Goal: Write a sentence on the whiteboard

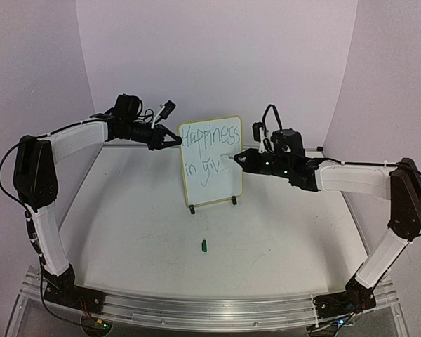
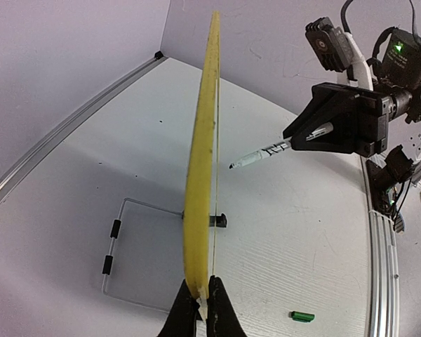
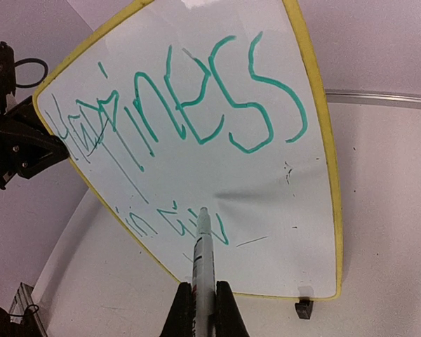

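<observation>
Gripping the marker (image 3: pixel 202 249), the right gripper (image 3: pixel 204 298) aims it at nine o'clock, tip beside the whiteboard (image 3: pixel 281 210) (sentence (image 3: pixel 217 105) unfinished); left gripper (image 2: pixel 203 309) clamps the rim.

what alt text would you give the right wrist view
The right hand holds a pen with its tip at the whiteboard, on the unfinished second line of the green sentence, under "Happiness". The left hand clamps the board's left edge.

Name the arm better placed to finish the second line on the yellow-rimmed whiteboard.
Right. Its jaws hold the white marker pen, tip by the unfinished green writing; the left jaws are clamped on the yellow-rimmed whiteboard.
</observation>
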Available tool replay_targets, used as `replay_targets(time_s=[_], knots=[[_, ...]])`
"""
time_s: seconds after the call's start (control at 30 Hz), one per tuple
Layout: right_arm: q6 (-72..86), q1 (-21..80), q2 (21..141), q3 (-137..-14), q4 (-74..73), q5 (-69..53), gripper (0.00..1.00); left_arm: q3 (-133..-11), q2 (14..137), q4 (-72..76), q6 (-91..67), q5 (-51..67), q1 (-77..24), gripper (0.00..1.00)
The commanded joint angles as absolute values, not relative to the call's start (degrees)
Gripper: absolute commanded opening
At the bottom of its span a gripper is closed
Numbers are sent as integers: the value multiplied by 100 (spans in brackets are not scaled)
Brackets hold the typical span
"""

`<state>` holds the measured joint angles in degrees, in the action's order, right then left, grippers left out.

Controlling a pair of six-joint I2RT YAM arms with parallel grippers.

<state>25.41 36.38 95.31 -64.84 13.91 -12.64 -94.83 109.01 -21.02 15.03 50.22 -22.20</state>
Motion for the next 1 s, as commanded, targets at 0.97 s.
replay_targets(time_s=[0.97], knots=[[2647, 3535, 9861, -6513, 1258, -1112, 0, -9219, 11044, -3040, 1662, 4800, -2384, 0]])
